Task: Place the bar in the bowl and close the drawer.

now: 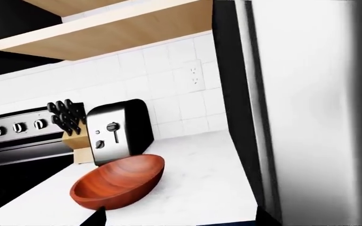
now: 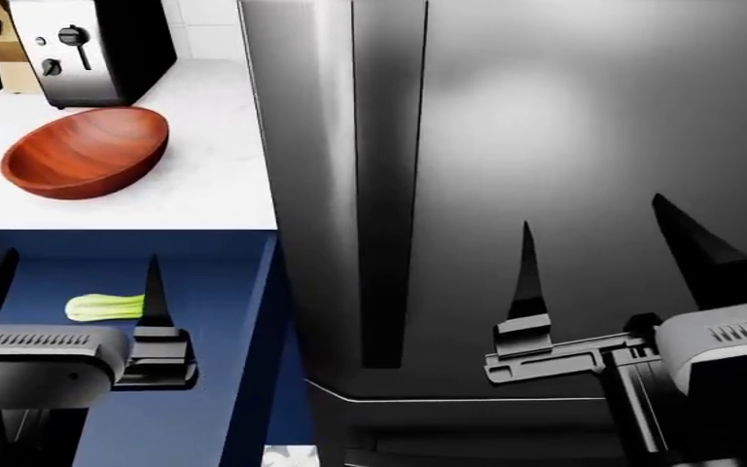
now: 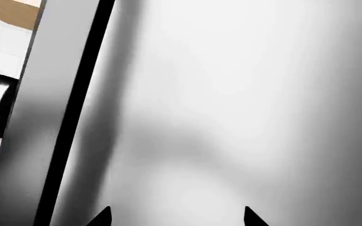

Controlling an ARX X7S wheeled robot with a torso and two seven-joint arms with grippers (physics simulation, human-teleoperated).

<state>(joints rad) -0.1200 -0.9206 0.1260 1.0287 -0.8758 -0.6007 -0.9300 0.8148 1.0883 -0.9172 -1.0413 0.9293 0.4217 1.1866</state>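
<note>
Hovering over the open drawer (image 2: 250, 321), the left gripper (image 2: 73, 304) has its two dark fingers spread wide apart with nothing between them, which reads as a readiness to reach down for something inside rather than a carry. The drawer is pulled out below the white counter (image 2: 205, 195), its blue interior exposed, and the only thing I can make out in it is a green leafy stalk (image 2: 101, 307) lying just beside the left gripper's inner finger; the bar itself is not visible in any view, so it may be hidden under the arm or deeper in the drawer, and I cannot tell which. The bowl (image 2: 86, 152) sits empty on the counter in front of the toaster (image 2: 88, 49), near the counter's front edge and so just beyond the drawer, a short lift away, and the left wrist view looks straight at it (image 1: 119, 181) with a knife block (image 1: 74, 136) beside the toaster. The right gripper (image 2: 601, 292) also stands open and empty, its fingers pointed up in front of the steel refrigerator (image 2: 543, 146), well away from drawer and bowl; the right wrist view shows little but that grey door, which suggests this arm is parked out of the way. By my judgement neither part of the task is done yet: the bowl holds nothing and the drawer remains open.
</note>
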